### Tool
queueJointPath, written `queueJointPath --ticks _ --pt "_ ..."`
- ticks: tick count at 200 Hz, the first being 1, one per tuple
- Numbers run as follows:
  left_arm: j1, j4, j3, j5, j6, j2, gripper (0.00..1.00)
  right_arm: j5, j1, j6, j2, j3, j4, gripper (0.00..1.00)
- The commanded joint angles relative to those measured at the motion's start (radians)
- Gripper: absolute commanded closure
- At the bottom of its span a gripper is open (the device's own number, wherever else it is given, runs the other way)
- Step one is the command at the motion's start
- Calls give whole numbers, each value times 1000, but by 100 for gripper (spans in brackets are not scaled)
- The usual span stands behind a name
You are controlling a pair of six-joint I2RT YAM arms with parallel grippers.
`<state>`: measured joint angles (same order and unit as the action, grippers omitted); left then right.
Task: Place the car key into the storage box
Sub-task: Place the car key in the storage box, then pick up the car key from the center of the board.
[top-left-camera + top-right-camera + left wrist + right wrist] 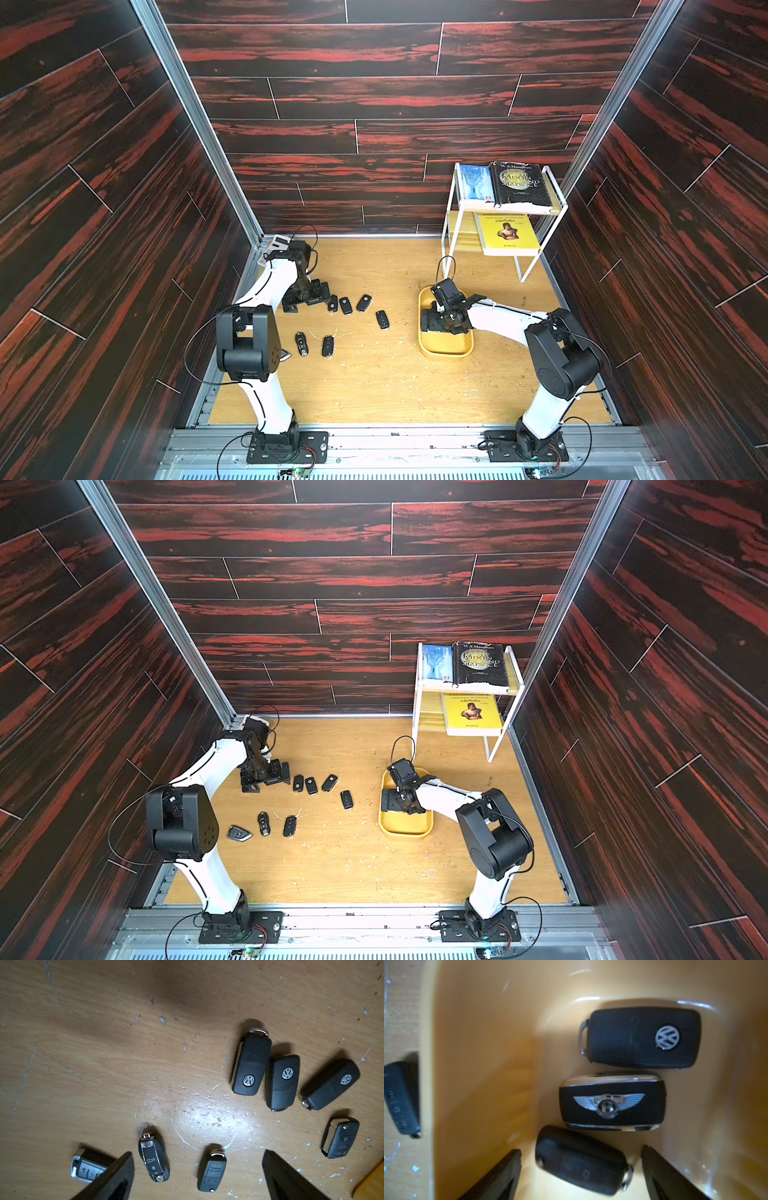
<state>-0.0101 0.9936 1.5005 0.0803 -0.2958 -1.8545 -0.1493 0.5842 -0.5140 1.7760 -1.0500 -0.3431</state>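
Hanging wide open, right gripper (pixel 581 1148) straddles a car key (pixel 580 1164) inside the storage box (pixel 477 1047)

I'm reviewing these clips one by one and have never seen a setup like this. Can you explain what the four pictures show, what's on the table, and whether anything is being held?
Two white robot arms are mounted at the near edge of a wooden table. Each ends in a two-fingered gripper. The two wide pictures come from one camera head looking down from above. The two close-ups come from cameras on the arms' wrists.

Seven car keys lie loose on the table near the left gripper, which is open and holds nothing. The right gripper hangs over the yellow storage box, also open. There are three keys inside the box, one right under the open jaws and not gripped. A white shelf rack with books stands at the back.
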Motion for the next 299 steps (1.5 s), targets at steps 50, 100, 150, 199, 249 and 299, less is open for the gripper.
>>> queueJointPath --ticks 50,100,150,199,249,299 --pt "5 -27 -21 32 14 21 2 -22 7 -4 -69 -25 -57 2" --pt "-15 -45 -25 34 23 -16 6 -28 9 9 -195 -33 -119 2" --pt "-30 -27 -44 -65 -14 -21 8 -25 10 31 -368 -58 -195 1" --pt "-29 -27 -203 -128 -120 165 10 -6 11 91 -488 -67 -223 1" --pt "-30 -13 -325 -173 -213 307 11 113 11 106 -598 70 -110 2" --pt "-31 -60 -388 -171 -291 295 20 203 11 139 -631 161 -44 1"
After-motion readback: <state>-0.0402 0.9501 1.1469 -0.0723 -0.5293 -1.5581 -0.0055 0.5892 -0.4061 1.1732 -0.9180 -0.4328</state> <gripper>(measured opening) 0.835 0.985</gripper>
